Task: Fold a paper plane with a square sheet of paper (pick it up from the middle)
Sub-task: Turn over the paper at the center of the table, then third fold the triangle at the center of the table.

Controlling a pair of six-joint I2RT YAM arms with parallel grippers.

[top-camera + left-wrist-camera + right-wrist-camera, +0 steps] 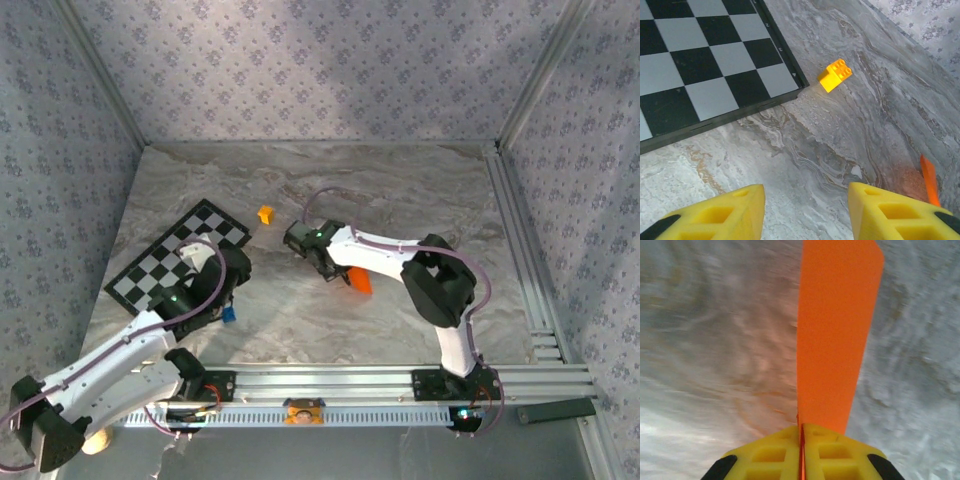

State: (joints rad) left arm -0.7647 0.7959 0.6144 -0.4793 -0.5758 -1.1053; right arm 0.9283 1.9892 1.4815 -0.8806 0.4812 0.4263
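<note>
Right gripper (801, 429) fingers pressed together, pinching orange paper (832, 330); long axis straight ahead of fingertips, over marble tabletop (700, 340). Left gripper (805, 192) spread, empty, paper off front-right. Right arm nearer for next fold.

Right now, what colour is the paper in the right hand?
Bright orange paper; clearest in the right wrist view.

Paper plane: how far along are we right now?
Done: the orange paper is already picked up. In hand: the right gripper is shut on its end; the left gripper is open and empty. Left: any further folds, which can't be judged here, and setting it down.
</note>
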